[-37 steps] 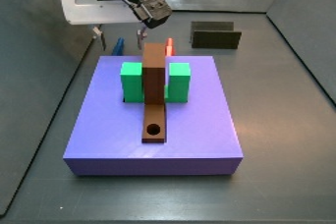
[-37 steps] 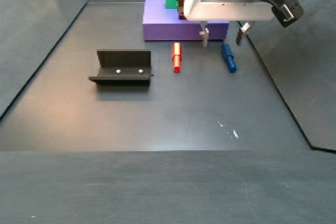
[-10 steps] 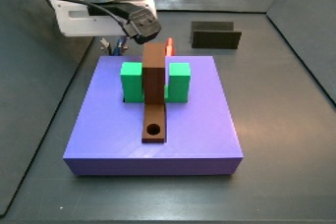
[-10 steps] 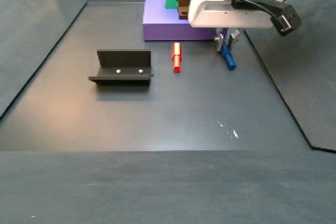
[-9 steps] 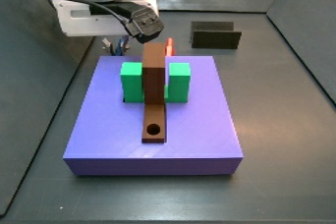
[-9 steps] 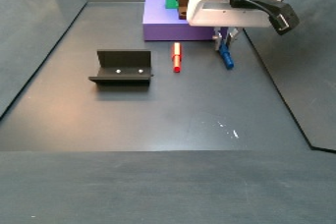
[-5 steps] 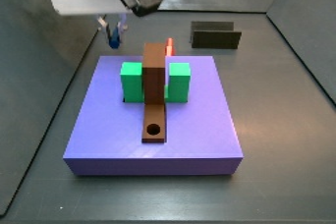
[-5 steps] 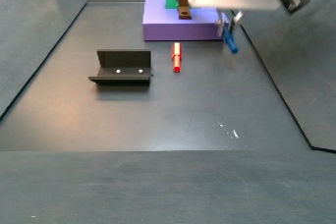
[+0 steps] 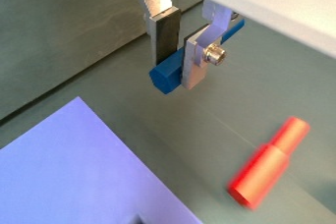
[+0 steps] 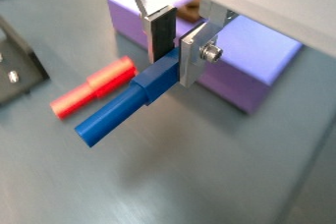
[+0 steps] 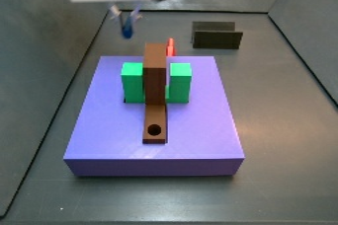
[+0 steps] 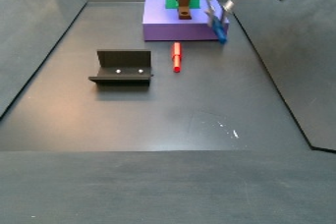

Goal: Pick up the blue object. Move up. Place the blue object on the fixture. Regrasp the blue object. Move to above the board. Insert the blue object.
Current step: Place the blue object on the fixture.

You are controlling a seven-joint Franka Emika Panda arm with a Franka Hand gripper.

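My gripper [image 9: 182, 56] is shut on the blue object [image 9: 167, 73], a slim bright blue stick held near one end between the silver fingers [image 10: 160, 33]. The rest of the stick [image 10: 118, 110] juts out below the jaws. In both side views the gripper [image 11: 128, 20] hangs high with the blue object [image 12: 221, 29] off the floor, beside the board's [image 11: 158, 130] far corner. The board [image 12: 163, 28] carries green blocks [image 11: 133, 81] and a brown strip [image 11: 156, 101] with a round hole. The fixture [image 12: 122, 67] stands apart on the floor, also seen as the fixture [image 11: 216, 37] beyond the board.
A red stick [image 12: 179, 58] lies on the floor between board and fixture; the red stick [image 9: 266, 159] shows below the gripper in both wrist views [image 10: 92, 87]. Grey walls enclose the floor [image 12: 171, 120].
The gripper, which was down at the floor round the blue object, has risen with the stick held in it. The red stick, board and fixture have not moved.
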